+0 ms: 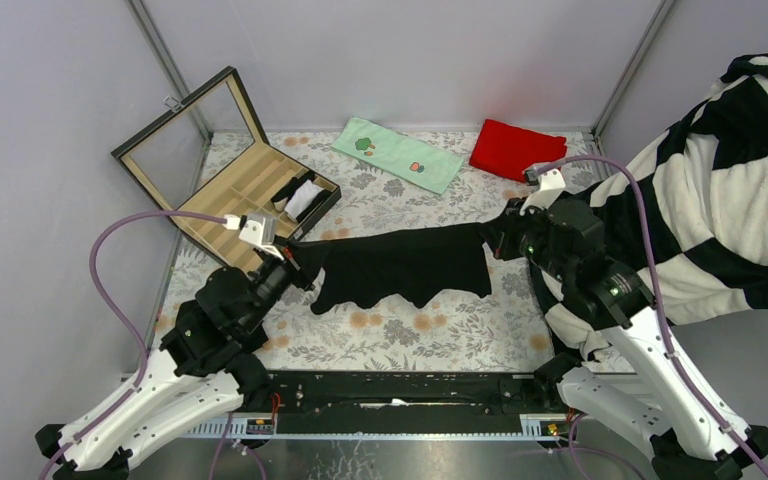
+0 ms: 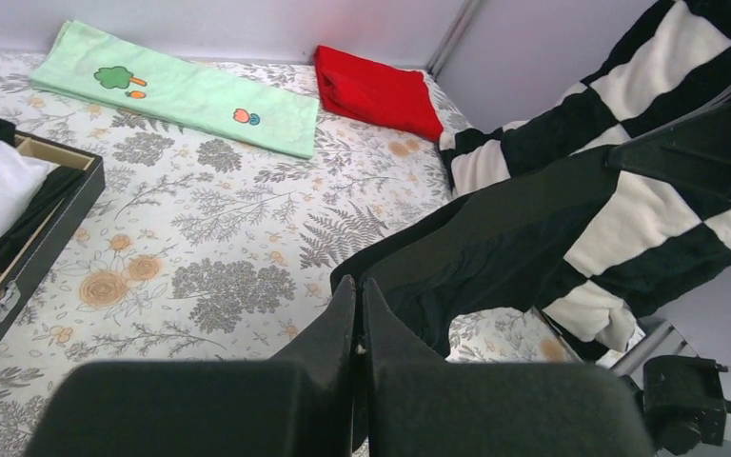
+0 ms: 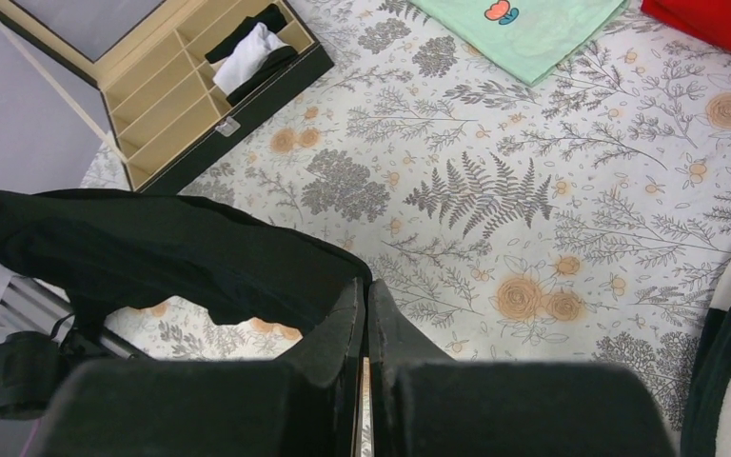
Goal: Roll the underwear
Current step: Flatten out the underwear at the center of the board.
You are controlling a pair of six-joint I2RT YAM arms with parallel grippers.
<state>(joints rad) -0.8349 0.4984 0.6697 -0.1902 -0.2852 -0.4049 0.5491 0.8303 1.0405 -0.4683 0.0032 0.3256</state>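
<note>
- One black underwear (image 1: 405, 265) garment hangs spread out between the two arms, over the middle of the counter (image 1: 410, 340), its lower edge drooping in uneven points.
- The left end effector (image 1: 295, 262) pinches the garment's left end; in the left wrist view its fingers (image 2: 343, 319) are pressed together on the black cloth.
- The right end effector (image 1: 495, 238) pinches the right end, its fingers (image 3: 381, 324) likewise closed on the fabric.
- The counter is covered in a pale cloth printed with grey ferns and orange flowers.
- Plain grey walls (image 1: 410, 60) enclose it on three sides, with metal posts in the back corners.
- One black box (image 1: 250, 190) stands at the back left, its windowed lid propped open, with tan compartments inside.
- In the box's right end lies one white cloth (image 1: 307, 197) with black cloth (image 1: 285, 192) beside it; the other compartments visible look bare.
- One light green cloth (image 1: 398, 153) with small cartoon prints lies flat at the back centre.
- One folded red cloth (image 1: 516, 149) lies just right of it.
- One black-and-white checkered blanket (image 1: 720, 200) is heaped at the right edge.
</note>
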